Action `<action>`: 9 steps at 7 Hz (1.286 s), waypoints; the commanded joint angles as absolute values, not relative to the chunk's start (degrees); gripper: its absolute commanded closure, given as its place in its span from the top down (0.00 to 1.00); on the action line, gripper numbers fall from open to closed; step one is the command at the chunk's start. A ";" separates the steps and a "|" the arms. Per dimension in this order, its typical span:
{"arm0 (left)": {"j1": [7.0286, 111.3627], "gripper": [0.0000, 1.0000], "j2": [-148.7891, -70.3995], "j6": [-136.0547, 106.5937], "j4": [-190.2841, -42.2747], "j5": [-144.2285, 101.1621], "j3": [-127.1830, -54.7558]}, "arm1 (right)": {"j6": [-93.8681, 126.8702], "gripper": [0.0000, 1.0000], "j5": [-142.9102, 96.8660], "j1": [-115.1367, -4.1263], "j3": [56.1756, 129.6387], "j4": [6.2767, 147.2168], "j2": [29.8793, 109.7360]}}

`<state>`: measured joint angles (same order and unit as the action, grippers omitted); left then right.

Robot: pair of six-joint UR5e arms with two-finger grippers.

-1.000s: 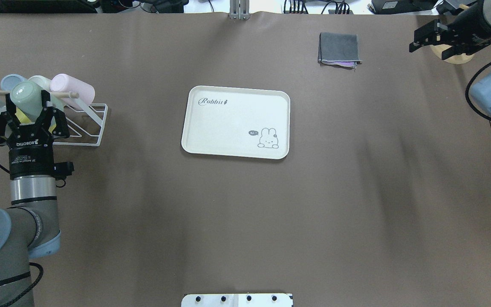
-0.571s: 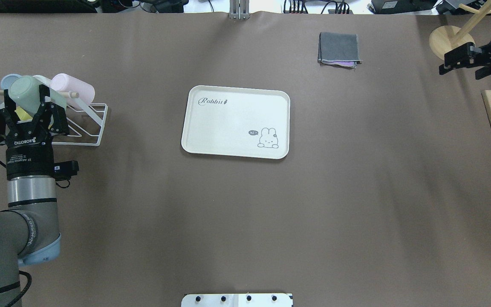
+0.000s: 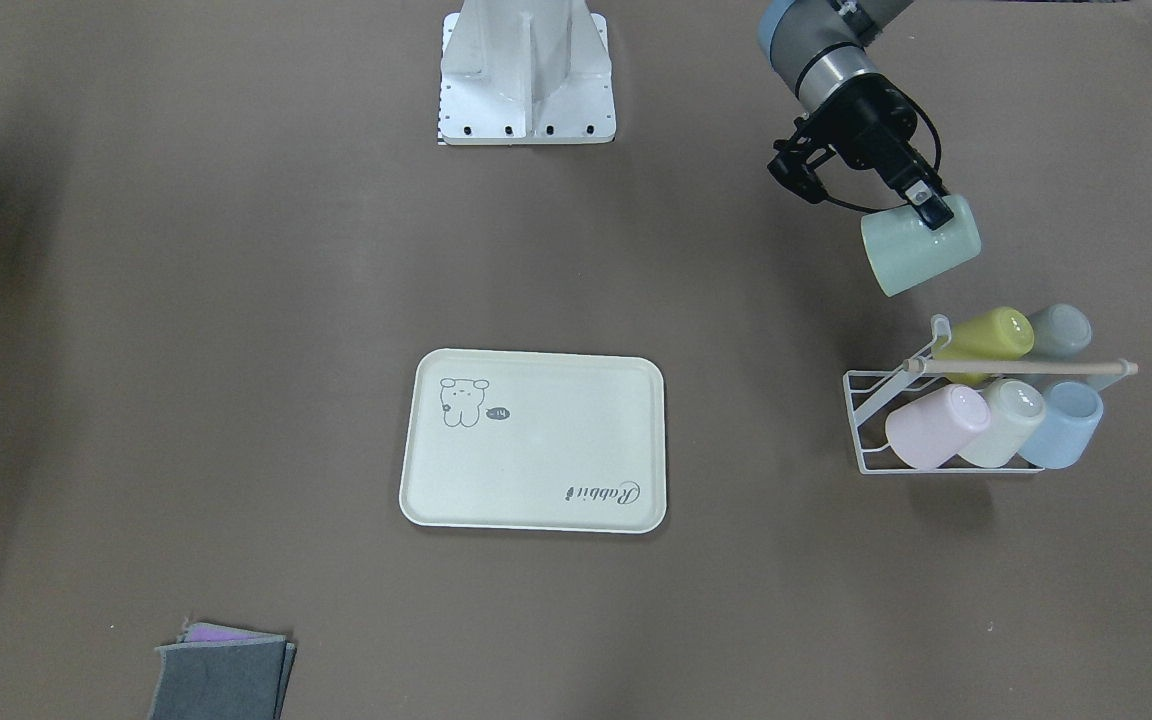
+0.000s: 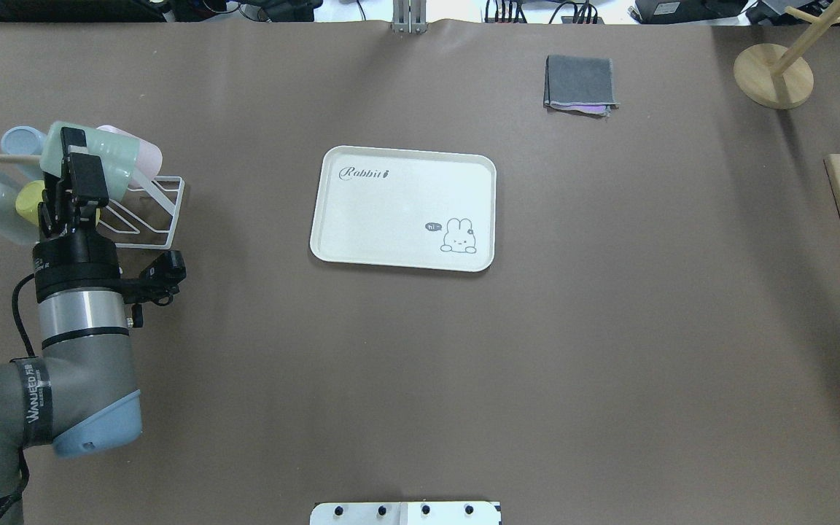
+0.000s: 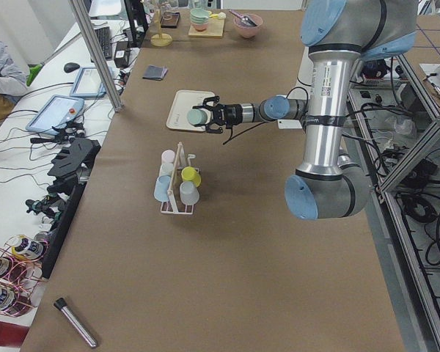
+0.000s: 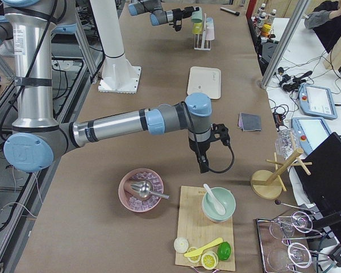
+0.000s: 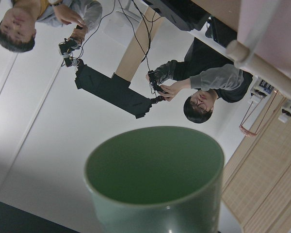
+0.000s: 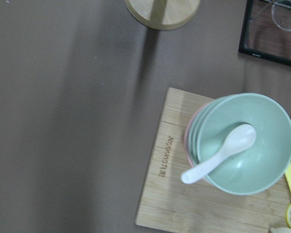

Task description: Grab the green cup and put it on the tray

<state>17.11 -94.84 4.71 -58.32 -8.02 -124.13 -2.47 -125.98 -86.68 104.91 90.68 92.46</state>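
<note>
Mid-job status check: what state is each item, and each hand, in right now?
green cup: held in the air, tilted on its side, off the rack.
left hand: shut on the green cup.
tray: lying flat, nothing on it.
wire rack: holds five other cups.
right hand: pointing down near the cutting board; open.
grey cloth: folded.

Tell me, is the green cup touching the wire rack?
Apart. The front-facing view shows bare table between the green cup, held in the left pincer, and the white wire rack.
</note>
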 commanded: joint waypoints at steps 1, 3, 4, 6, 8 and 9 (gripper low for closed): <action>17.57 0.34 -95.00 -0.50 -79.89 -11.33 -120.61 | -13.15 1.00 -126.82 -92.70 97.94 91.14 93.43; 17.75 0.34 -96.59 -17.21 -90.85 -12.12 -115.50 | -11.44 1.00 -130.15 -92.64 94.94 91.23 93.17; 17.84 0.34 -96.77 -27.93 -94.45 -14.04 -114.36 | -5.07 1.00 -132.08 -92.55 93.79 90.62 92.03; 17.84 0.34 -97.91 -39.24 -104.00 -20.09 -113.30 | -3.08 1.00 -132.10 -91.23 93.52 90.44 91.49; 19.76 0.34 -100.52 -39.64 -119.88 -32.45 -108.76 | -3.43 1.00 -132.19 -91.32 93.08 90.44 91.23; 20.30 0.34 -103.77 -39.73 -127.10 -33.56 -104.54 | -3.34 1.00 -132.27 -91.32 93.25 90.44 91.32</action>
<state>19.39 -100.56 -39.33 -118.05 -29.95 -108.91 -3.35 -132.19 -91.34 93.19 90.45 91.30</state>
